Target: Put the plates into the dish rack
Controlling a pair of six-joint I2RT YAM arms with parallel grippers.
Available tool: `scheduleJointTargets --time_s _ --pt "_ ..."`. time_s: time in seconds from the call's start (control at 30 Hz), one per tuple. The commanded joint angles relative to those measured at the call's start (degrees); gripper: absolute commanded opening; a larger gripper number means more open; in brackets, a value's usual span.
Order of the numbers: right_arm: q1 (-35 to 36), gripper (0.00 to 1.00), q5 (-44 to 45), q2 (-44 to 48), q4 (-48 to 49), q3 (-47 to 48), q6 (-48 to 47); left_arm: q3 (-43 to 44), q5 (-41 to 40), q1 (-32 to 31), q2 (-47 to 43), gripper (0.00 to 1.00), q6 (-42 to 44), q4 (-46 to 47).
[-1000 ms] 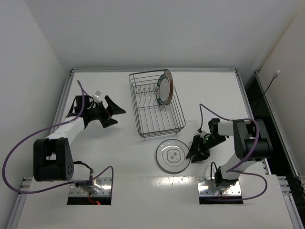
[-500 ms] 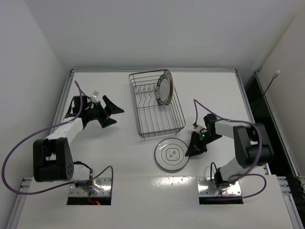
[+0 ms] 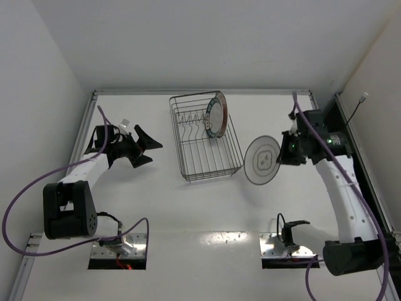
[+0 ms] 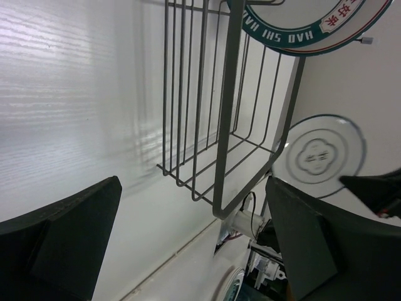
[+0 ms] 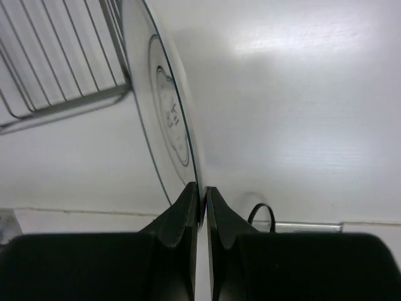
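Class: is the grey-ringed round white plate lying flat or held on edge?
On edge: the grey-ringed plate hangs pinched by its rim in the right hand, beside the dark wire dish rack.

You can read words in only one place: on the plate with the dark teal rim (image 4: 301, 28), which stands in the dish rack (image 4: 227, 125). In your left wrist view, the teal band says "HAO SHI HAO" in capital letters. Close by on the same plate are a few Chinese signs. They are tilted and partly cut off, so you cannot read them for sure. The plate with grey rings (image 4: 319, 155) has a small drawing in its middle, not letters. From above, the writing is too small to read.
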State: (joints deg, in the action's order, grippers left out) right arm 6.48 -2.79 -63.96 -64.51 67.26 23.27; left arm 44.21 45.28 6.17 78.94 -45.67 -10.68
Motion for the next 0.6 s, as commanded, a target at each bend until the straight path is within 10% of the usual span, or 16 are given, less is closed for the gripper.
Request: scheduleJointTargets --time_s 0.0,0.57 --pt "0.46 0.00 7.79 -1.68 -3.52 14.27 1.96 3.34 -0.01 0.77 -0.19 1.00 1.19 -0.21" --pt "20.31 0.00 28.70 -30.23 17.93 41.61 0.73 4.92 -0.54 0.77 0.96 1.00 4.18 -3.91"
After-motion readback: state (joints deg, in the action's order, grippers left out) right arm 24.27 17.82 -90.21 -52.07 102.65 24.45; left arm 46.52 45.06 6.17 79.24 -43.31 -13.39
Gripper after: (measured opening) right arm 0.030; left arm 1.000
